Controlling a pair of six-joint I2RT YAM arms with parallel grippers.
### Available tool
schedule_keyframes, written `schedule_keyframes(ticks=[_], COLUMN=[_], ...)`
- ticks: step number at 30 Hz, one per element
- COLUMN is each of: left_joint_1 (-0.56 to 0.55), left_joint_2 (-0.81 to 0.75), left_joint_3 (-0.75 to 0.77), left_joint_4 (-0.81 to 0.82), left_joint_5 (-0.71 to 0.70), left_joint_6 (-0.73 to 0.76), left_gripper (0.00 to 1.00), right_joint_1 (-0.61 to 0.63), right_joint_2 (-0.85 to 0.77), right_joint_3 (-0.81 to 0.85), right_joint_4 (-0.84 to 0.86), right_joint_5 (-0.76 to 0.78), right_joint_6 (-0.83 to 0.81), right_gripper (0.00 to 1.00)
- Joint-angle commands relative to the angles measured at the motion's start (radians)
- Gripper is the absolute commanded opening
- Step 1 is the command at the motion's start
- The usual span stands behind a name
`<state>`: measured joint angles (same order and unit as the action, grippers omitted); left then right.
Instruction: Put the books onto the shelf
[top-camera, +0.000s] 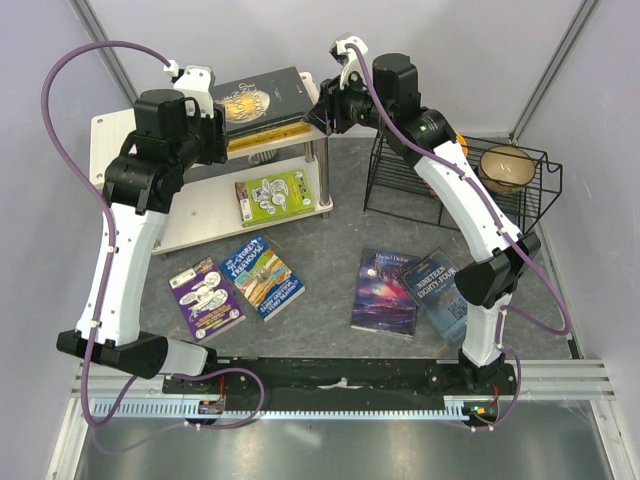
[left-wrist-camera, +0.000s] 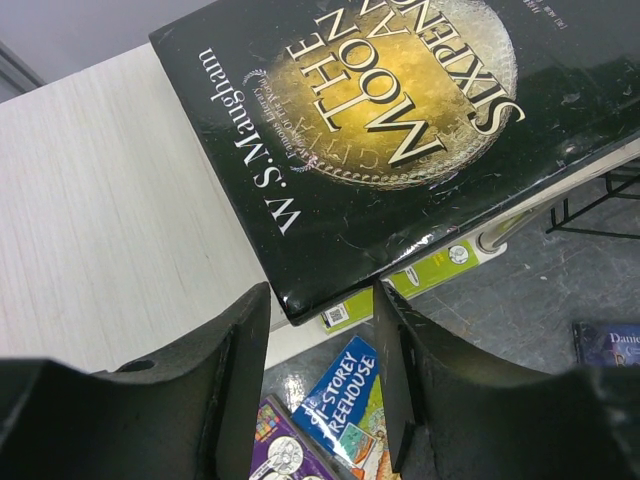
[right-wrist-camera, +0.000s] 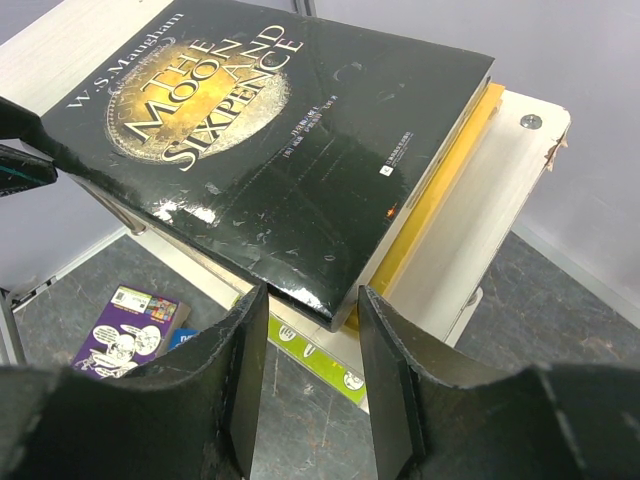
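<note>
- Top external view: a two-tier shelf (top-camera: 115, 135) of pale boards on chrome legs stands at the far left corner of the grey counter (top-camera: 330, 240).
- A black-and-gold book (top-camera: 262, 100) lies flat at the right end of the shelf's top board. It sits askew on a yellow book (right-wrist-camera: 450, 170), and its near corners jut past the board's front edge.
- A lime-green cartoon book (top-camera: 274, 197) lies flat at the right end of the lower board.
- Four books lie face up on the counter. A purple cartoon book (top-camera: 206, 297) and a multicoloured book (top-camera: 262, 277) sit side by side toward the near left. A dark galaxy book (top-camera: 385, 290) and a blue book (top-camera: 440, 290) sit side by side toward the near right.
- Left wrist view: the left gripper (left-wrist-camera: 323, 295) has its fingers spread, with the black-and-gold book's near left corner at the mouth of the gap. It clamps nothing.
- Right wrist view: the right gripper (right-wrist-camera: 312, 295) is likewise spread at the book's near right corner, with nothing pinched.
- A black wire rack (top-camera: 400, 190) holding a bowl (top-camera: 505, 168) stands at the far right.
</note>
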<state>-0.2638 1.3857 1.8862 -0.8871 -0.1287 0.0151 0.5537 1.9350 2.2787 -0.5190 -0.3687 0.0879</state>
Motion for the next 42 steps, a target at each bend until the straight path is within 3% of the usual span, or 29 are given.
schedule_keyframes(ticks=[1,11,23,31,35,39,42], left_joint_1=[0.006,0.012,0.018,0.018,0.018,0.018,0.018], left_joint_2=[0.012,0.027,0.020,-0.071,-0.155,-0.260,-0.361], left_joint_3=[0.039,0.056,0.067,0.064,-0.001,-0.105,-0.243], left_joint_4=[0.028,0.028,0.030,0.028,0.027,0.034,0.068], left_joint_5=[0.031,0.047,0.034,0.004,0.064,0.190,0.299], left_joint_6=[-0.001,-0.003,-0.006,-0.035,-0.061,-0.105,-0.153], left_gripper=[0.52,0.51,0.54,0.68,0.73,0.89,0.90], right_joint_1=[0.005,0.000,-0.012,-0.035,-0.046,-0.064,-0.089], right_joint_2=[0.001,-0.008,-0.033,-0.116,-0.174,-0.292,-0.381], right_joint_3=[0.042,0.041,0.033,-0.024,-0.087,-0.249,-0.404], right_joint_4=[0.005,0.007,0.002,-0.003,-0.004,0.005,0.001], right_joint_5=[0.013,0.014,0.016,0.022,0.013,-0.024,-0.067], right_joint_6=[-0.013,-0.016,-0.030,-0.062,-0.082,-0.177,-0.236], right_gripper=[0.49,0.53,0.66,0.84,0.97,0.98,0.98])
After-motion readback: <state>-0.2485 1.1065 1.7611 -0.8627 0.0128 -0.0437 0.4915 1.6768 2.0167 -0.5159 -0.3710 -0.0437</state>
